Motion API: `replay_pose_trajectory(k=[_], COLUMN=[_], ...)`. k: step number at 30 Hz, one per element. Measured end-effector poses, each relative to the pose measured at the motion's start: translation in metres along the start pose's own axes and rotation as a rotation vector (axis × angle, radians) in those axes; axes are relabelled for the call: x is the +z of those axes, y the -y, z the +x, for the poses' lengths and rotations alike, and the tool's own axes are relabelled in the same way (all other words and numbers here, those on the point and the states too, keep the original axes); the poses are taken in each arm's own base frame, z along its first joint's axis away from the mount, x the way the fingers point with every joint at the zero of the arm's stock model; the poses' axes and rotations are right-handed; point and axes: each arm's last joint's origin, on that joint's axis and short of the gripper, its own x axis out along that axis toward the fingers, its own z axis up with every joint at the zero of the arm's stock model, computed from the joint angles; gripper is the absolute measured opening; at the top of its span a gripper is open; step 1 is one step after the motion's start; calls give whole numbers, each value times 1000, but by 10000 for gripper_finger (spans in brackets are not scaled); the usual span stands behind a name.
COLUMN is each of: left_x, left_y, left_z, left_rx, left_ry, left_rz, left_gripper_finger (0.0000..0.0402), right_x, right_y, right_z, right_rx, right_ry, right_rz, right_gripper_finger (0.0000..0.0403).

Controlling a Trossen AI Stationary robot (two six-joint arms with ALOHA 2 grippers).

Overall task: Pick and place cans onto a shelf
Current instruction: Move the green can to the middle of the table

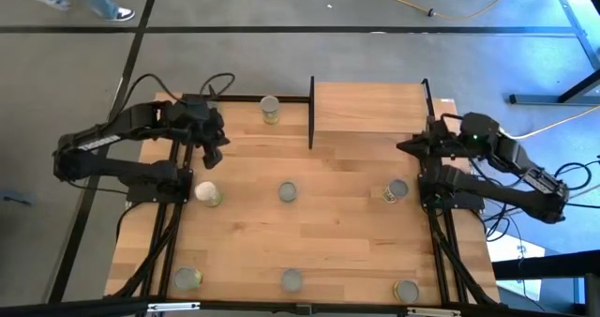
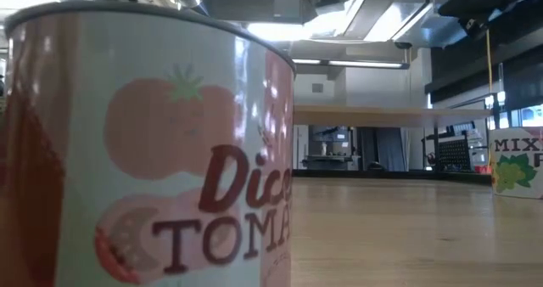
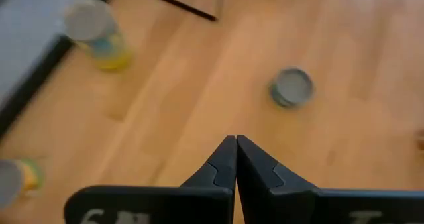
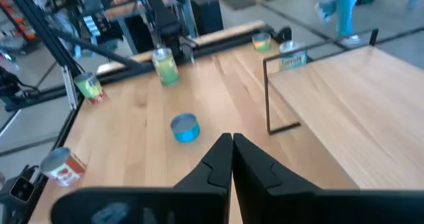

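Both claws are pinched shut on nothing — the left claw [image 1: 214,156] hovers over the light-wood counter [image 1: 337,233], the right claw [image 1: 405,148] just beside the raised light-wood shelf with thin black uprights [image 1: 370,106]. That shelf is bare, so every can is still to be placed. Seven small silver-topped cans sit scattered beyond the claws, the nearest a yellow-green-labelled can [image 1: 270,109] near the left claw. One red-labelled can [image 2: 144,151] reads "Dic… TOMA…"; another label [image 2: 517,164] shows "MIX".

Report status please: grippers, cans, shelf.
Left gripper and right gripper shut, empty. Seven cans on table, shelf bare. Nothing in the way.
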Motion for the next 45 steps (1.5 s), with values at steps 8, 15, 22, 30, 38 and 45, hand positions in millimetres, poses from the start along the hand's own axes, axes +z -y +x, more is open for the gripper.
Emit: replay_pose_trajectory(k=[8,15,22,30,38,45], left_x=[7,9,-9,-23,-28,-35], left_y=[4,4,3,2,0,2], left_z=[0,0,0,-3,-3,-3], left_rx=[-103,-98,-113,-105,-60,-102], left_ry=[48,67,-137,-306,-353,-397], left_rz=[-127,-234,-324,-424,-271,73], left_gripper_finger=[0,0,0,21,66,64], right_x=[7,7,7,7,7,7], right_y=[0,0,0,0,0,0], right_z=[3,3,3,3,3,3], right_rx=[-1,-1,-1,0,0,2], right_ry=[-15,-13,-13,-13,-13,-13], right_rz=[-24,-18,-20,-21,-22,-44], right_gripper_finger=[16,16,16,16,16,16])
